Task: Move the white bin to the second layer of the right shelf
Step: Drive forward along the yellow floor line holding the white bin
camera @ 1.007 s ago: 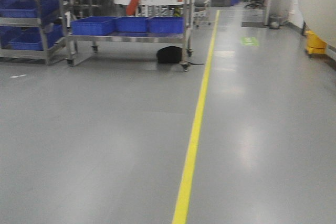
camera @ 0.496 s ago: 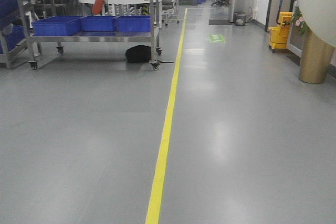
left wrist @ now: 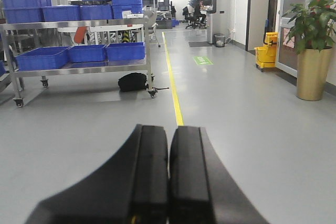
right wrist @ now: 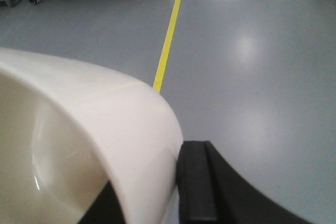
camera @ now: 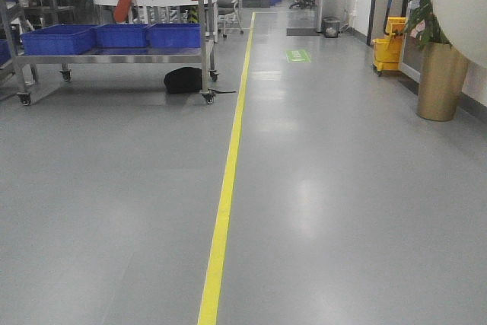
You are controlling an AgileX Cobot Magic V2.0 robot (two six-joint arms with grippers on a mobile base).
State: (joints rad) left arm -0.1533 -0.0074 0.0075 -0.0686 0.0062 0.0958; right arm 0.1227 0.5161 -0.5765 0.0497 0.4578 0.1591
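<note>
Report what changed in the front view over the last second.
The view swung right. The steel cart, its blue crates, the yellow floor line and the yellow mop bucket slid left in frame, and the potted plant came in at right. The white bin stayed at the top right corner. No grasp change shows.

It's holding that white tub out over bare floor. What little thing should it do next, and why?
Probably turn or drive the base to find the shelf, right gripper clamped on the wall of the white bin. No view shows a roller shelf level: only floor, a yellow line and a steel cart with blue crates. The left gripper is shut and empty.
</note>
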